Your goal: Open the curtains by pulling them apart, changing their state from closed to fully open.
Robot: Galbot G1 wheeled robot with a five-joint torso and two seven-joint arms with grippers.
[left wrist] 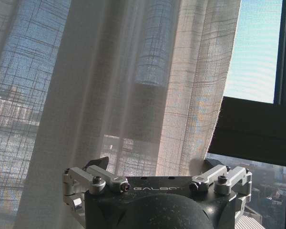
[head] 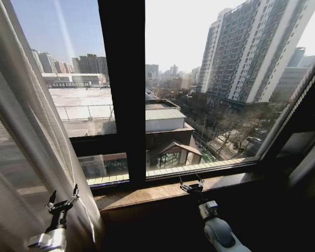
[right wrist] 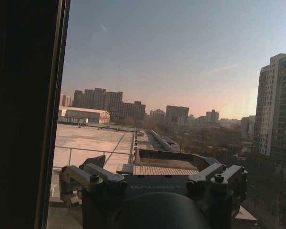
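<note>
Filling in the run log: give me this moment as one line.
curtain: bunched at left, window mostly uncovered | left gripper: open, beside curtain, not holding | right gripper: open, over sill

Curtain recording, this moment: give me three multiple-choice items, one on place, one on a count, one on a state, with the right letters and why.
1. Where does the sheer white curtain hang in the head view?
A. gathered at the robot's left edge of the window
B. drawn across the middle pane
C. bunched on the sill

2. How many grippers are raised before the window?
A. none
B. one
C. two

3. What is the left gripper doing?
A. clamped on the fabric
B. open beside the curtain, gripping nothing
C. resting on the sill

Answers: 1 A, the pleats fall along the left side while the panes beside the black frame bar are uncovered. 2 C, the left gripper stands by the curtain and the right gripper over the window sill. 3 B, its fingers are spread with no fabric between them in the left wrist view.
</note>
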